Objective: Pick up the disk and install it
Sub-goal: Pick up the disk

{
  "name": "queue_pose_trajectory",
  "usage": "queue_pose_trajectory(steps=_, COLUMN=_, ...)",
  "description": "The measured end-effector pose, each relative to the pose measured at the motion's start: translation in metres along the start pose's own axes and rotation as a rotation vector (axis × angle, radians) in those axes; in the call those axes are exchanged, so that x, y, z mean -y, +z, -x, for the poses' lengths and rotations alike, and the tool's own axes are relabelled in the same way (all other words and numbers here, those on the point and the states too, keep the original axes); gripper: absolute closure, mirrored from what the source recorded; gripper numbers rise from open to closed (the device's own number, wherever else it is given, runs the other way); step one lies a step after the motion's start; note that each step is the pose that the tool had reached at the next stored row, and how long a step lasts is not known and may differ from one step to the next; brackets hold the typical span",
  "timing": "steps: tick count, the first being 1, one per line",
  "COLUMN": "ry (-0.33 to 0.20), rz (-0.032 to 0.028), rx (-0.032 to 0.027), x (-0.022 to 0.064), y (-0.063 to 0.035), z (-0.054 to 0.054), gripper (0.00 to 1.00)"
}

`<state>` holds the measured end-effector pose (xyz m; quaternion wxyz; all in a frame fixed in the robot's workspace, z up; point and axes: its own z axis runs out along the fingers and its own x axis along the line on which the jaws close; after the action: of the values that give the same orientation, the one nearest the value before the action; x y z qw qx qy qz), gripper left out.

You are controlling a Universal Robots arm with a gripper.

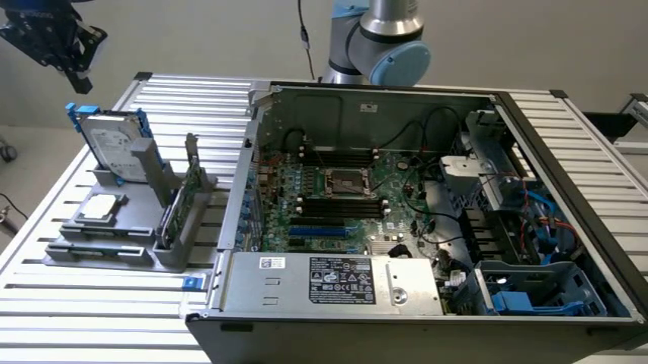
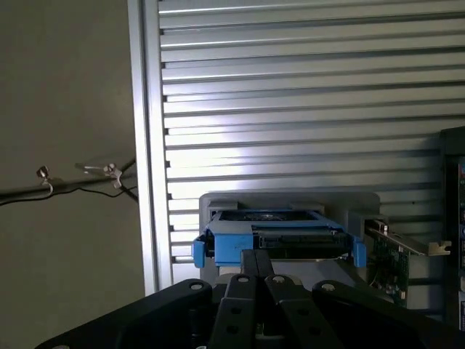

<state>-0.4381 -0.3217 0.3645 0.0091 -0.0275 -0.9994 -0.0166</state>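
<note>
The disk [image 1: 109, 142], a silver hard drive in a blue carrier, stands on edge in the grey holder [image 1: 121, 246] at the exterior view's left. My gripper [image 1: 81, 82] hangs in the air above it, well apart from it, with its fingers shut together and nothing between them. In the wrist view the shut gripper [image 2: 256, 256] points down at the disk's [image 2: 280, 243] blue top edge in the holder [image 2: 290, 200].
The open computer case [image 1: 426, 212] lies on the slatted aluminium table [image 1: 91, 311], with a blue drive bay [image 1: 536, 292] at its near right corner. The holder also carries a small silver chip [image 1: 99, 207] and a green circuit card [image 1: 180, 199]. The table's edge [image 2: 145, 145] runs beside the holder.
</note>
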Motion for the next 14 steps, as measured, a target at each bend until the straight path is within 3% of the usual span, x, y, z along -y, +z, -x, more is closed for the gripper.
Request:
queue_pose_trajectory(steps=3, ry=-0.007, rz=0.0000, rx=0.0011, x=-0.0014, y=0.0001, z=-0.0014, gripper=0.89)
queue_pose_trajectory(steps=14, ry=-0.204, rz=-0.0037, rx=-0.0054, x=-0.0014, y=0.0001, z=-0.0014, gripper=0.89)
